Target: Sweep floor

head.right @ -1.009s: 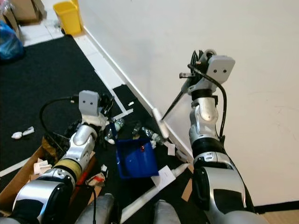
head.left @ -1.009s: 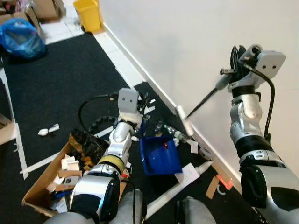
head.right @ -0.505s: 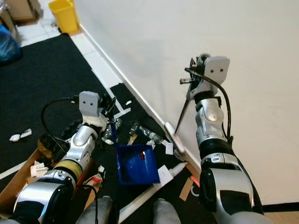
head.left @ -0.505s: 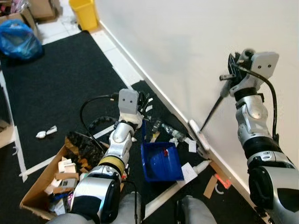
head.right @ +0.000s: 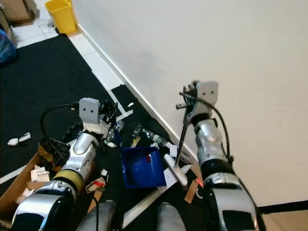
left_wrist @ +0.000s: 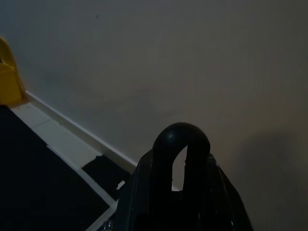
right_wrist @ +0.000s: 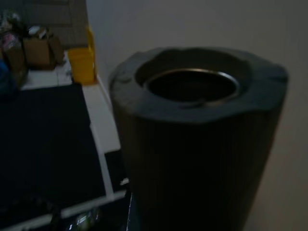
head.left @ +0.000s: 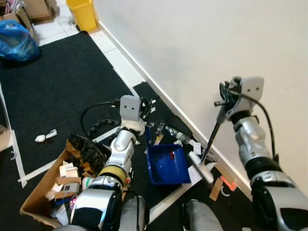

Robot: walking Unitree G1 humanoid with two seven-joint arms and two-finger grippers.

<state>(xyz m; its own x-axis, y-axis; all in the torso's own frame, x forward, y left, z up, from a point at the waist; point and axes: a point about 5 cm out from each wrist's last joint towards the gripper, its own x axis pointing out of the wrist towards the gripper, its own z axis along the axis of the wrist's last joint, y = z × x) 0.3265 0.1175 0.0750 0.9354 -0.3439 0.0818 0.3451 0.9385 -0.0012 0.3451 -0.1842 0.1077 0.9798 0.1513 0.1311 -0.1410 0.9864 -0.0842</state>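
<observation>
Step in hand: sweeping litter into the dustpan (head.left: 166, 163). Your right gripper (head.left: 225, 102) is clamped on the broom (head.left: 208, 144); broom head sits just beside the pan's right edge. Left gripper (head.left: 147, 107) holds the pan handle. Next: draw the bottles (head.left: 174, 135) and paper scraps (head.left: 196, 148) by the wall (head.left: 202, 53) inward. Obstacles: cardboard box (head.left: 43, 187), cable (head.left: 94, 108).

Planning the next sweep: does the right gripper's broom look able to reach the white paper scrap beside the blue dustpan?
Probably yes. The right gripper holds the dark-handled broom, whose white head lies right of the blue dustpan, nearly on the white paper scrap. Nothing stands between them.
</observation>
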